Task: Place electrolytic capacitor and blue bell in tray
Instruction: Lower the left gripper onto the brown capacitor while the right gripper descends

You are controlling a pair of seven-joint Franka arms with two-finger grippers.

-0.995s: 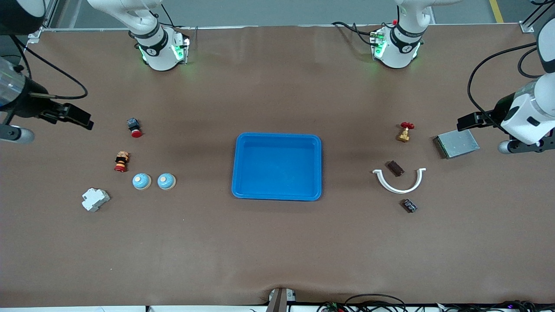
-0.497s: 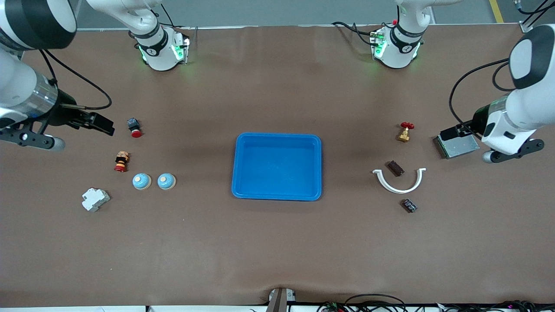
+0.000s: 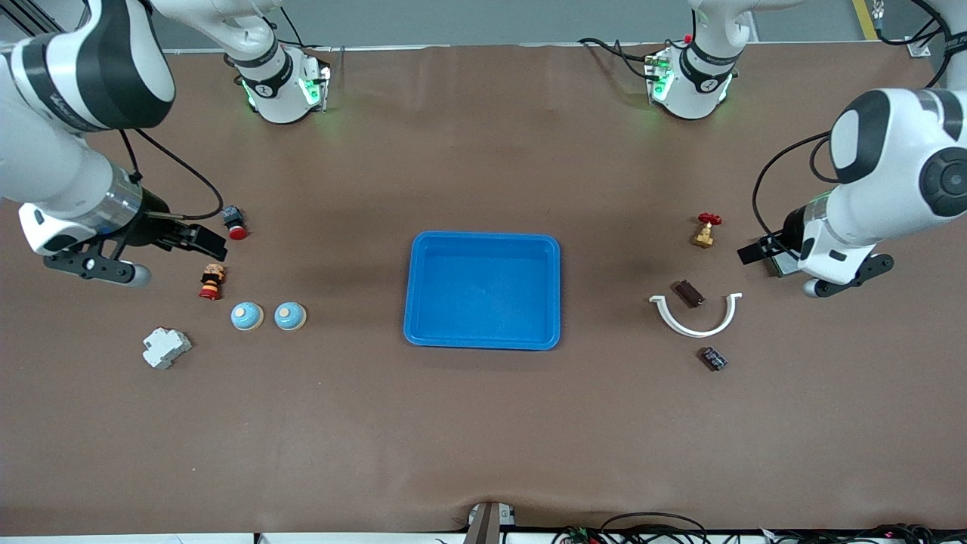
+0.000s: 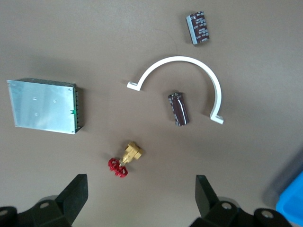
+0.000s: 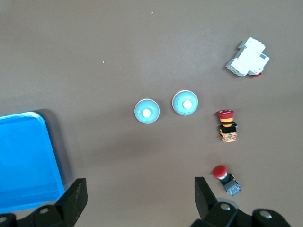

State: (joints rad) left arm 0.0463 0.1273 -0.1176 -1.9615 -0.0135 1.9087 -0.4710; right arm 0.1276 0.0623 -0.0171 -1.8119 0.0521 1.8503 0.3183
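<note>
While print on both capacitors (image 4: 199, 28) seems illegible, left pincer (image 4: 139, 198) and right pincer (image 5: 137, 201) gape wide, empty.

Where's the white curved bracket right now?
The white curved bracket lies toward the left arm's end of the table, curving around one dark capacitor, with another capacitor nearer the front camera.

Tray (image 3: 483, 340): I see it mid-counter (image 3: 483, 438), nothing in it.
Bells (image 3: 247, 316) (image 3: 290, 316): side by side, toward right arm's end.
Capacitors: one (image 3: 688, 293) inside the curved bracket (image 3: 696, 319), another (image 3: 712, 358) nearer the front camera, toward left arm's end.
Valve (image 3: 705, 230): farther than bracket.
</note>
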